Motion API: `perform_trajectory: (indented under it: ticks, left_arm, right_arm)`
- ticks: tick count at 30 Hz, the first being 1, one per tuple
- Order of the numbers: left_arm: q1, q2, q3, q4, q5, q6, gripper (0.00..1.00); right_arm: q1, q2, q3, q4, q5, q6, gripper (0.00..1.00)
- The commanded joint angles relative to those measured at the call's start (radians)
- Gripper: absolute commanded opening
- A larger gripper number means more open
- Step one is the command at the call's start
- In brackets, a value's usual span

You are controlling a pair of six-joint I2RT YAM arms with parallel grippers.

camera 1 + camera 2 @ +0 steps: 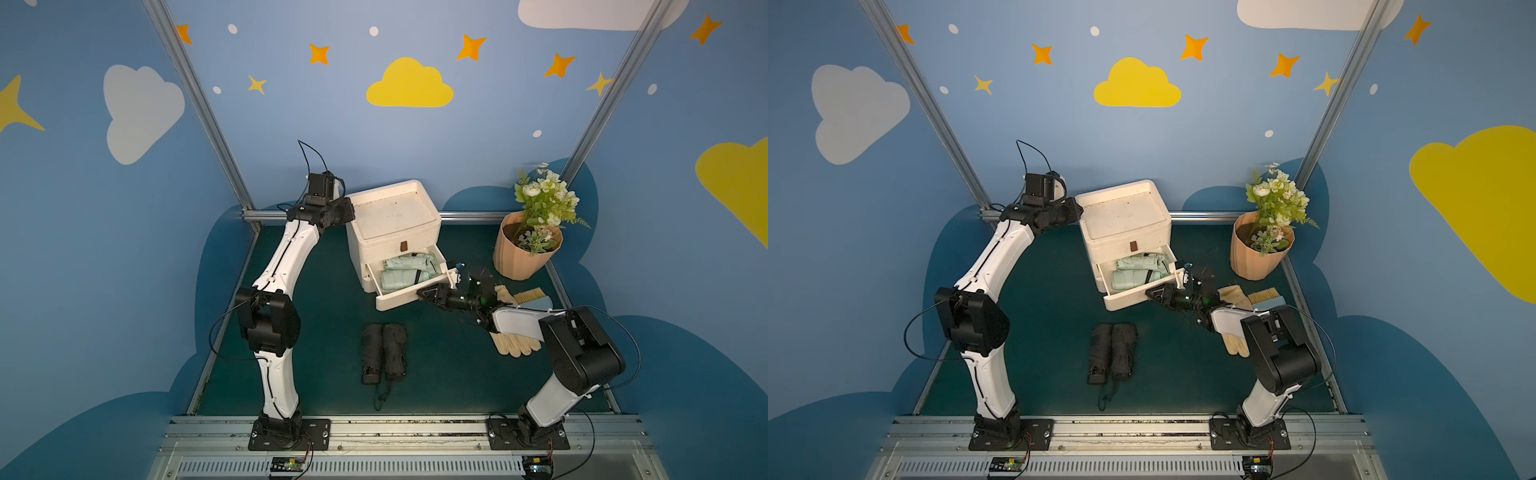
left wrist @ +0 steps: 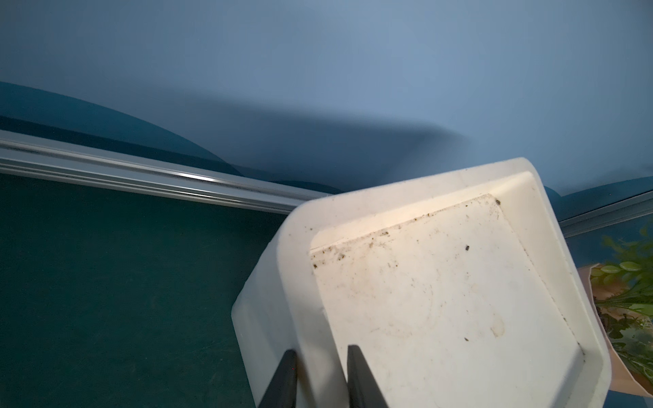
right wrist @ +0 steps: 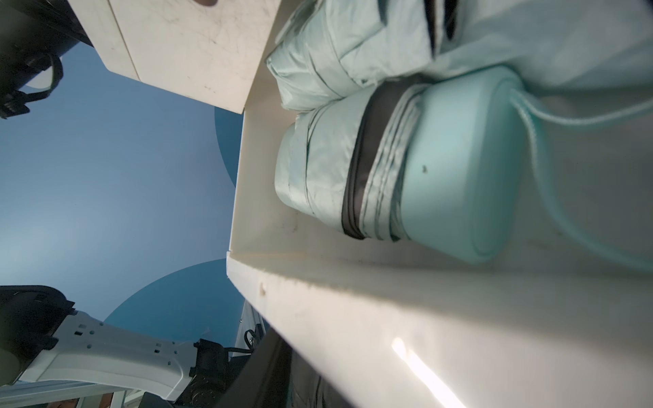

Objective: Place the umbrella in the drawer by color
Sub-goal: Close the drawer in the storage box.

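1. The left claw (image 2: 322, 353) is pinching the cabinet (image 2: 441, 282) rim, closed down on it.
2. The right claw (image 1: 433, 294) is sitting at the open drawer's (image 1: 397, 302) front corner; I cannot tell how wide it is standing or whether it is holding anything.
3. Two mint umbrellas (image 1: 407, 269) are lying inside the drawer.
4. Two black umbrellas (image 1: 383, 353) are lying side by side on the surface (image 1: 332, 340), before the cabinet.

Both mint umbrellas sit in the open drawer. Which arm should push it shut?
Right. The right claw sits at the front panel of the open drawer, while the left claw straddles the top rim of the cabinet, likely steadying it. Swapping roles would cost extra motion.
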Motion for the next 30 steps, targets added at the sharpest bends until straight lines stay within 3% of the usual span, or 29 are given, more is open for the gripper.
perform_trajectory:
  ticks: [1, 20, 30]
  left_arm:
    - [-0.031, 0.004, -0.024, -0.03, 0.056, 0.043, 0.25]
    - [-0.053, 0.001, -0.024, -0.038, 0.042, 0.073, 0.25]
    - [-0.066, 0.001, -0.035, -0.025, 0.047, 0.06, 0.24]
  right_arm:
    - [0.006, 0.023, 0.048, 0.073, 0.051, -0.004, 0.37]
    - [-0.009, 0.0, 0.103, 0.123, 0.135, -0.014, 0.32]
    - [0.012, 0.112, 0.183, 0.158, 0.147, 0.023, 0.29]
